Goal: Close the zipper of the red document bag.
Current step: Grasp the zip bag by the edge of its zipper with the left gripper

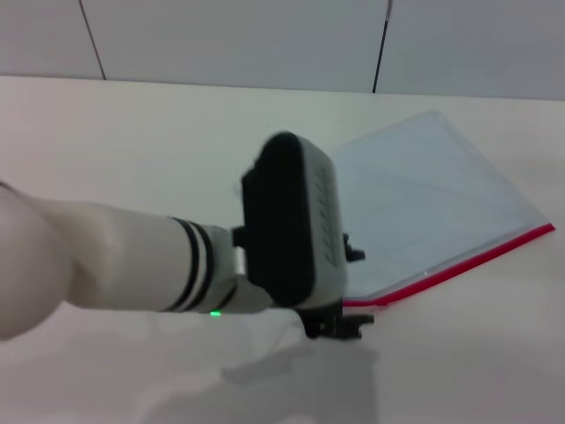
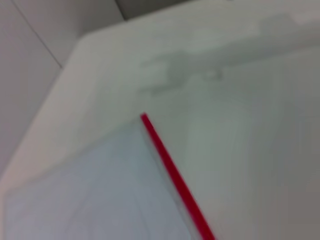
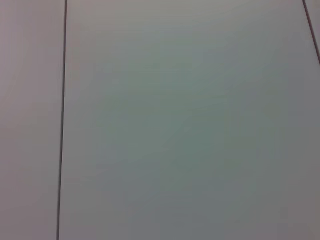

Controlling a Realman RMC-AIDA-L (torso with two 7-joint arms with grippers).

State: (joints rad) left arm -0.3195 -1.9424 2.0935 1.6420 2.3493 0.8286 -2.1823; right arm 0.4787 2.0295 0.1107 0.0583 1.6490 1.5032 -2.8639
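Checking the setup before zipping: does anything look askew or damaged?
Only the flat translucent pale-blue document bag lies skewed on the white table, its red zipper strip running diagonally. No visible damage.

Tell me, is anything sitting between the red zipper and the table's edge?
No. In the left wrist view, only bare table lies between the zipper and the table's edge. The left tool sits at the zipper's other end in the head view.

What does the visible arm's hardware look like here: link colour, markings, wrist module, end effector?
Only the left arm shows, in the head view. Its link is smooth off-white with black bands near the wrist and a small green light below them. A rounded black and light grey wrist module sits on top. The left end effector is a small black piece under it, at the near-left end of the zipper. The right arm is out of view.
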